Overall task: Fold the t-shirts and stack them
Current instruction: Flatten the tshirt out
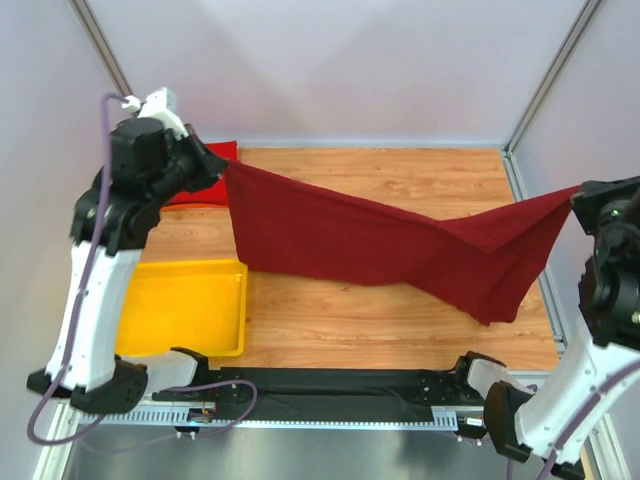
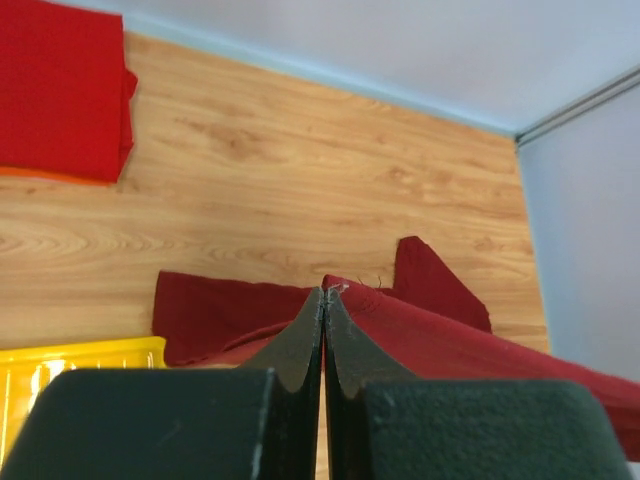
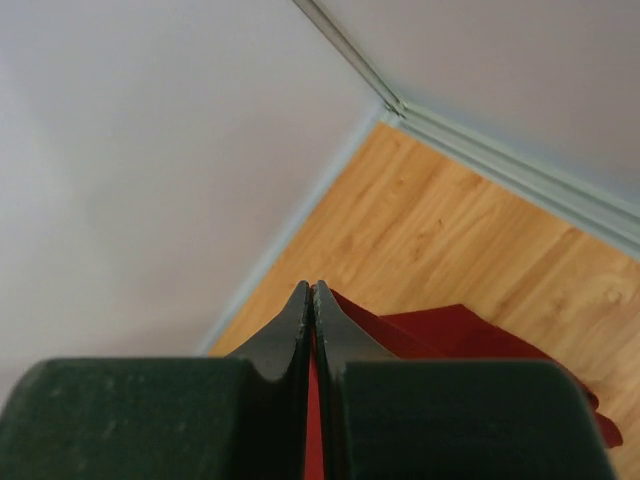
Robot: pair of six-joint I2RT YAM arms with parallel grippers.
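The dark maroon t-shirt (image 1: 370,245) hangs stretched in the air between both arms, sagging in the middle with its lower right part drooping to the table. My left gripper (image 1: 222,166) is shut on its left corner at the back left. In the left wrist view my left gripper (image 2: 324,292) pinches the maroon cloth (image 2: 470,340). My right gripper (image 1: 578,192) is shut on the right corner at the far right; the right wrist view shows my right gripper (image 3: 311,287) with the maroon cloth (image 3: 450,335) between the jaws. The brighter red t-shirt (image 1: 200,180) lies folded at the back left, also in the left wrist view (image 2: 60,90).
A yellow plastic tray (image 1: 185,305) sits at the front left of the wooden table (image 1: 380,320), and its corner shows in the left wrist view (image 2: 70,365). Grey walls enclose the table on the left, back and right. A black rail (image 1: 330,385) runs along the near edge.
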